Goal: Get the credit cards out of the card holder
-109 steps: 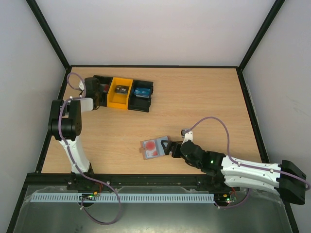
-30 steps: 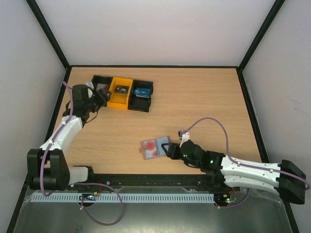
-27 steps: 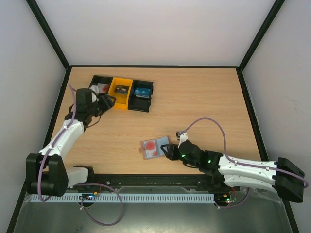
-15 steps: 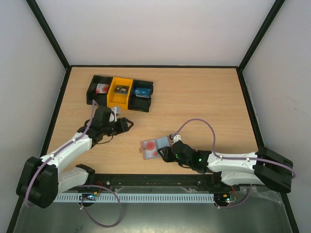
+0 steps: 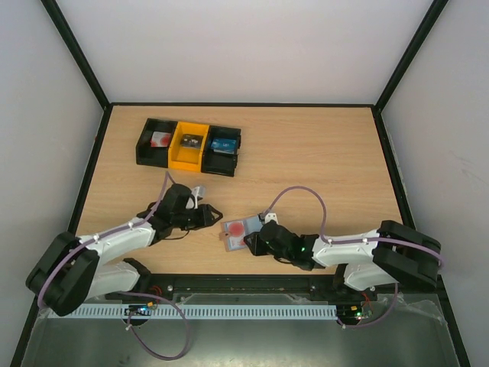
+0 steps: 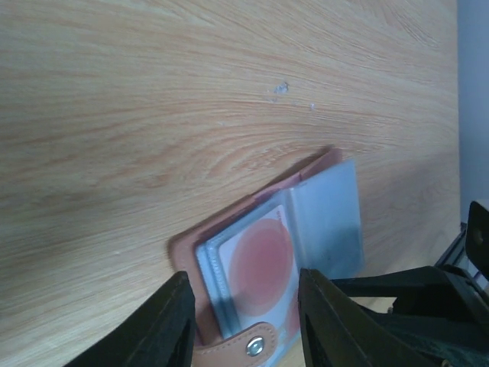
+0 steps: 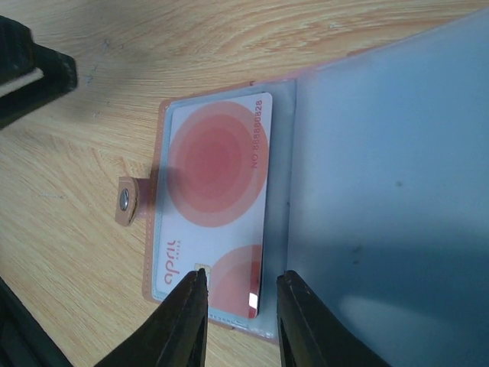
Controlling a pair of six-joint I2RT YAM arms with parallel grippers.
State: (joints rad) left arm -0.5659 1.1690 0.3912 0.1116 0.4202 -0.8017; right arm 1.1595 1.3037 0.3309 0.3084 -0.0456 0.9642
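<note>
The card holder [image 5: 229,238] lies open on the table near the front edge, mauve-brown rim, blue-grey pockets. A pinkish-red credit card [image 7: 218,199] sits in its left pocket [image 6: 260,264]; the right pocket [image 7: 382,191] looks plain grey-blue. My right gripper [image 7: 241,321] hangs low over the holder's near edge, jaws narrowly apart astride the card's lower right corner, clamping nothing. My left gripper [image 6: 244,321] is open just left of the holder [image 6: 328,222], jaws framing the card pocket and the snap tab [image 6: 256,345]. In the top view the left gripper [image 5: 212,216] and right gripper [image 5: 250,243] flank the holder.
A row of black and yellow bins [image 5: 189,145] with small items stands at the back left. The table's front edge [image 5: 229,277] runs close below the holder. Both arms lie low along the front of the table.
My left arm swung from the bins down to the holder's left side, its jaws narrowing. My right gripper slid forward onto the holder and its jaws narrowed.
</note>
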